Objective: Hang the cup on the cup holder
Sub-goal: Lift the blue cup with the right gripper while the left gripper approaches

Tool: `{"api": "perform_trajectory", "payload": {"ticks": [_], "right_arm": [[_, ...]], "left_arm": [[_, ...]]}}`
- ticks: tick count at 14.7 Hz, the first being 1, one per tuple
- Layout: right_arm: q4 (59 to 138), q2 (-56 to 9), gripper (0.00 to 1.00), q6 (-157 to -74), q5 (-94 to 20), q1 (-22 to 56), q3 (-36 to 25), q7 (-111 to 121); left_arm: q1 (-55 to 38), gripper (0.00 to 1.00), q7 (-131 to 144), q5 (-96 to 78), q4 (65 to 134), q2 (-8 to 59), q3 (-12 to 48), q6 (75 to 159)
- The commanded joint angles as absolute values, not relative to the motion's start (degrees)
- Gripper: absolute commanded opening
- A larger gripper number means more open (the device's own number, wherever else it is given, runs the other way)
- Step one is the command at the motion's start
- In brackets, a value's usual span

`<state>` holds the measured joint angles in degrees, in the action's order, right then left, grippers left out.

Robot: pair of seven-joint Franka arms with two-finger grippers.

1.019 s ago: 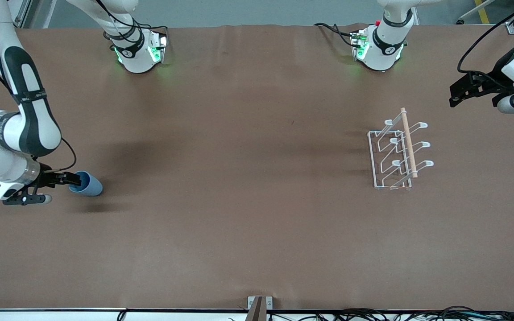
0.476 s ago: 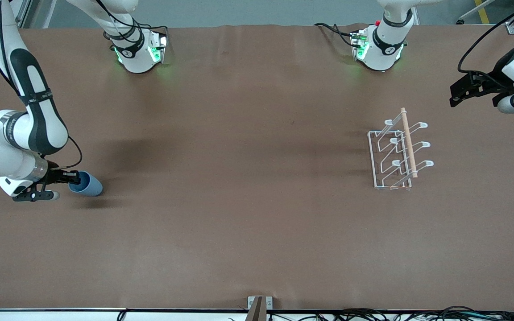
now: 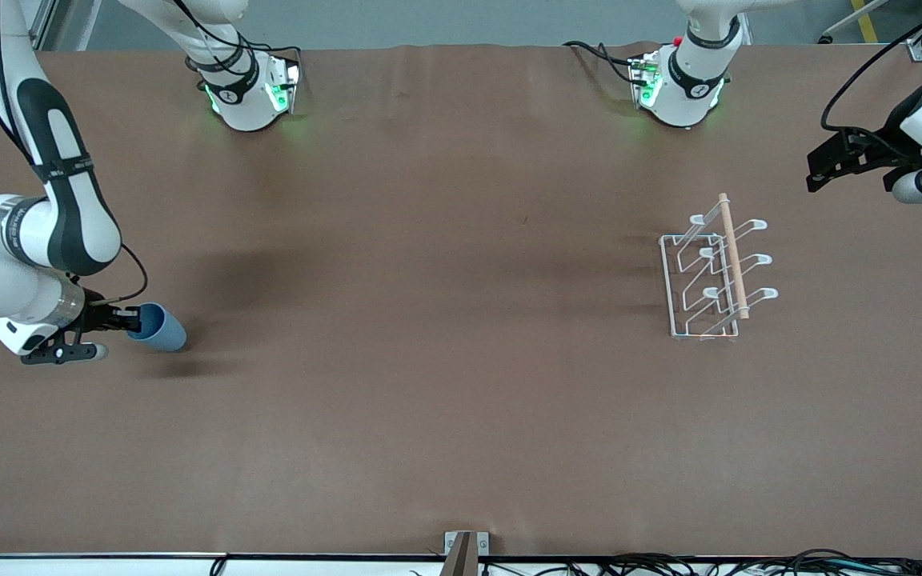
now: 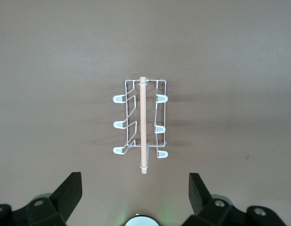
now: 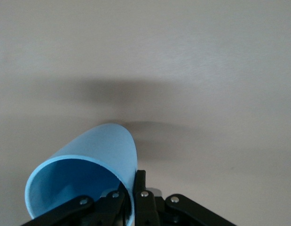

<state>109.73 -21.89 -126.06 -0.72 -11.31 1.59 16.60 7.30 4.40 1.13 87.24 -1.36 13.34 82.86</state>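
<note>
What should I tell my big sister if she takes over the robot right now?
Right gripper: shut on the rim of the cup, one finger inside and one outside, at the right arm's end of the table. The cup leans over, open end toward the gripper.
Left gripper: open, holding nothing; that arm waits over the left arm's end of the table, looking down at the cup holder.
Cup holder: upright, all prongs bare.
Done: cup gripped.
Left: lift it, carry it to the holder, and hang it upside down on a prong.
</note>
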Motion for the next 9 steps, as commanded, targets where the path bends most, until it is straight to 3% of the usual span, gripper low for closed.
{"api": "perform_trajectory", "payload": {"ticks": [1,6,9], "right_arm": [[107.9,-16.4,0.05,-116.1,-5.7,-10.5,4.6,16.8],[104.9,-13.4,0.0,-105.0,-20.4,-6.7,5.2,16.7],[104.2,-13.3,0.0,-101.2,-36.6,-4.4,5.1,17.6]], "left_arm": [[6.7,1.0,3.8,1.2,86.6,-1.5,13.6,81.9],[6.5,1.0,3.5,1.1,85.1,-0.5,14.9,82.1],[6.6,1.0,3.3,1.2,80.7,2.1,19.4,82.0]]}}
